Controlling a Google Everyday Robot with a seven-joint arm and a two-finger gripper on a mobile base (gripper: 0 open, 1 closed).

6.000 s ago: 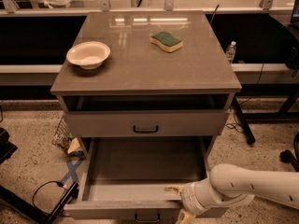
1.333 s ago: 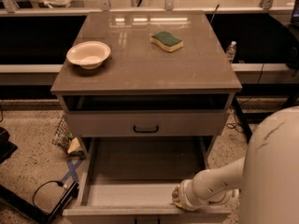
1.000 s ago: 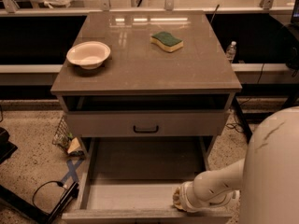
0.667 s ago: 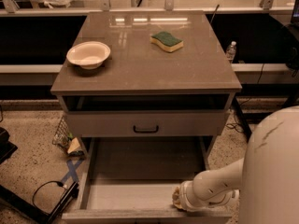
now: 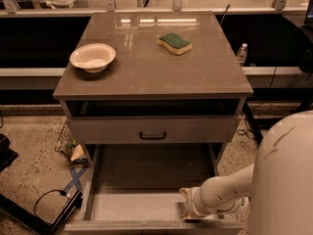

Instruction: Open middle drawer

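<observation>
Middle drawer (image 5: pixel 139 207) sits pulled well out at the bottom edge of view, under the upper drawer (image 5: pixel 107 130). I judge it stiff, light with its grey inside bare, and rail-guided, so best taken by the centre bar handle or front lip with a straight pull. Gripper (image 5: pixel 187 207) is at the drawer's front right corner by the lip, and it's open and holding nothing; the drawer front and handle are cut off by the frame, and my white arm (image 5: pixel 230 192) reaches to that corner.

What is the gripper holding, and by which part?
Nothing: the gripper sits at the middle drawer's front edge, right of centre, open.
</observation>
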